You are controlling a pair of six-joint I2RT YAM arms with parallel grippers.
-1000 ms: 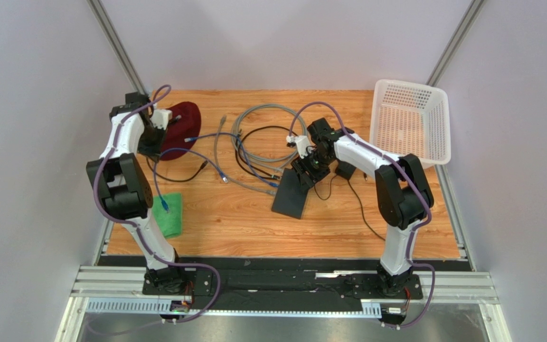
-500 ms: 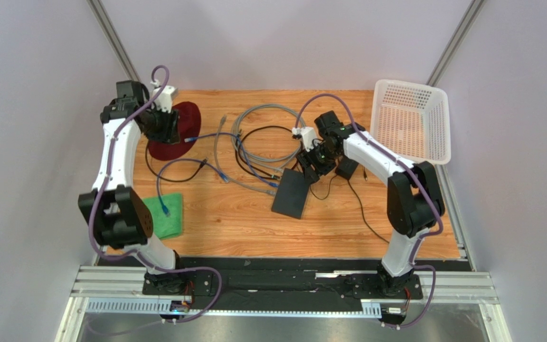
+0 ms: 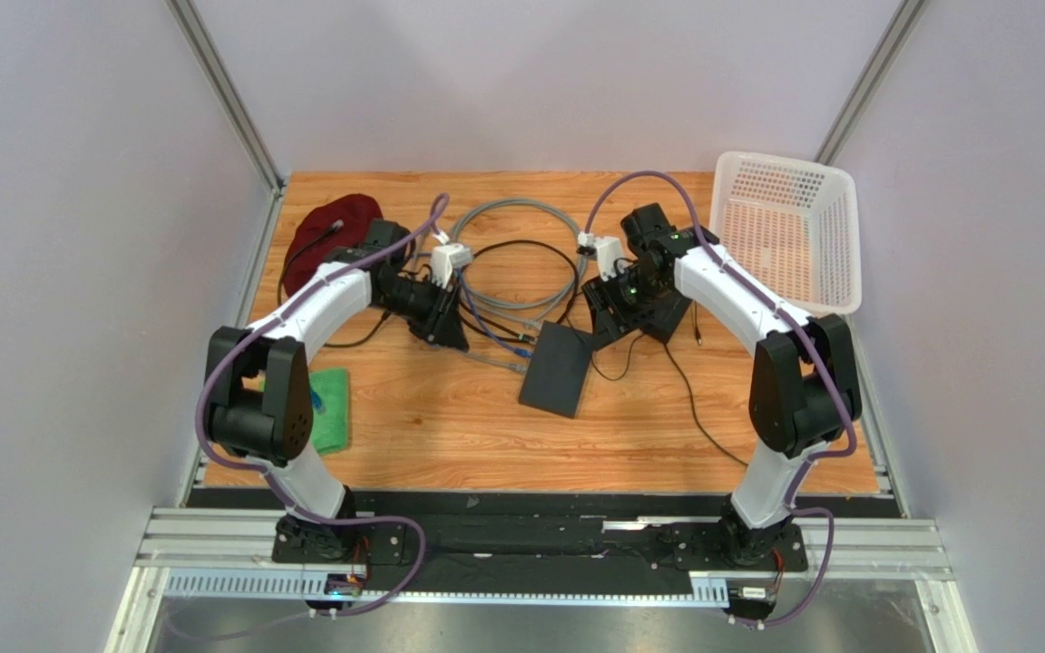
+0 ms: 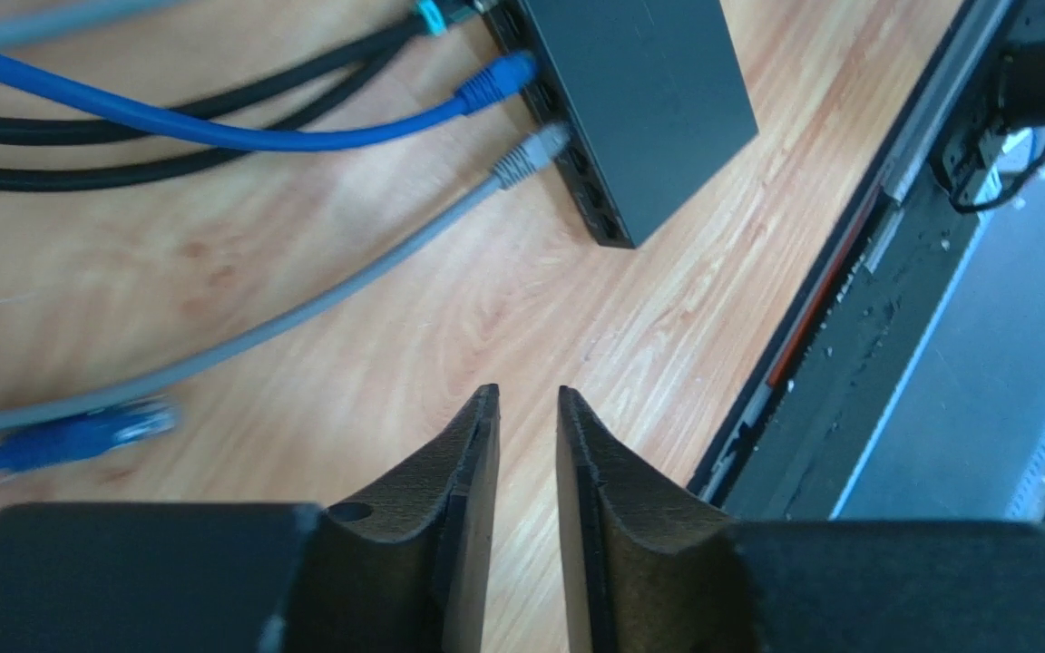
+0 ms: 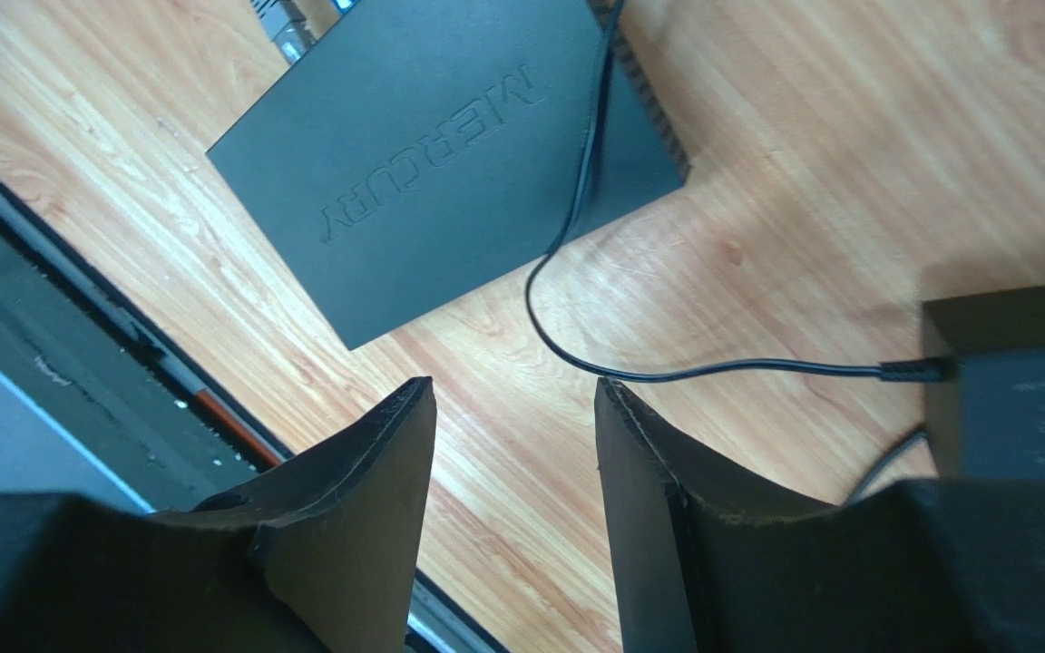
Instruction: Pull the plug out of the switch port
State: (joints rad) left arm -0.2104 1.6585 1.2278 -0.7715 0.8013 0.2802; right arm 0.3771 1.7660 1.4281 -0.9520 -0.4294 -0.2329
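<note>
From above, switch: the switch (image 3: 557,369) lies flat near the middle of the worktop (image 3: 487,449), between the two arms, its long axis running near to far with a slight tilt.
From above, cables: the cables (image 3: 515,259) run to its left-facing edge; the plugs are too small to sort out in this view.
From above, left hand: the left hand (image 3: 446,324) sits just left of that edge, its arm stretched low across the worktop and its wrist turned toward the switch.
From above, right hand: the right hand (image 3: 606,324) hangs over the switch's far right corner, beside the power brick (image 3: 664,321).
Left wrist, target: the switch is ahead and to the right of the fingertips, with its socket edge facing them. A blue plug (image 4: 494,85) and a grey plug (image 4: 531,153) sit in neighbouring sockets. Both lie flat and point out to the left.
Left wrist, grip: the fingers are drawn almost together with a thin slit between them, and they hold nothing.
Right wrist, target: the switch's plain top is ahead of the fingertips, with a thin black cord (image 5: 583,204) crossing it. The socket edge is out of sight on the far side.
Right wrist, grip: the fingers are spread and released, and they hold nothing.
Nearer arm: the left, by my reading. It faces the plugs along their own axis, so a pull back to the left looks natural. Which plug is meant I cannot tell.
</note>
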